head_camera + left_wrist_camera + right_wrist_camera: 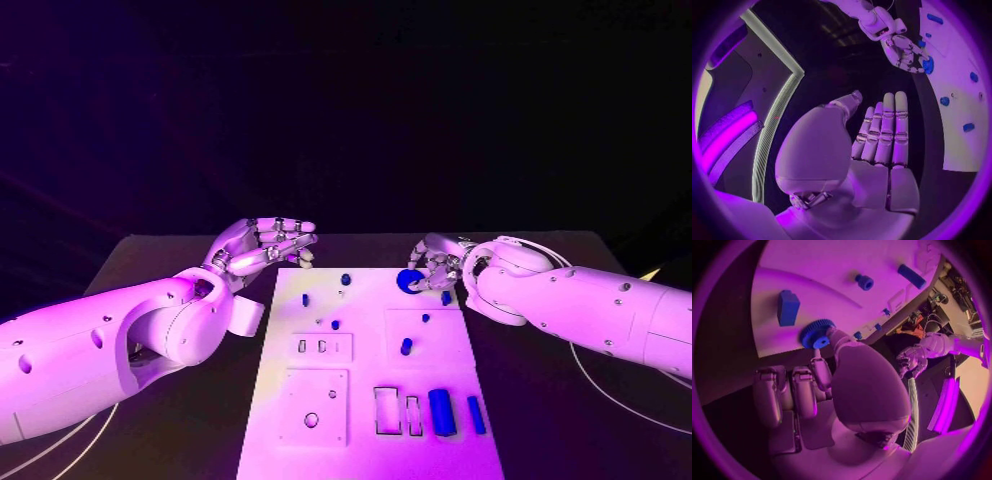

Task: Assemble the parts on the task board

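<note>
The right hand (440,262) pinches a blue gear (411,281) at the far end of the white board (368,400). The left hand (270,243) hovers beside the board's far left corner, fingers apart and holding nothing.

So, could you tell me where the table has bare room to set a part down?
Bare table lies between the task board and the right arm, beside the blue blocks. The far end is crowded: the right hand holds the blue gear, the left hand hovers.
</note>
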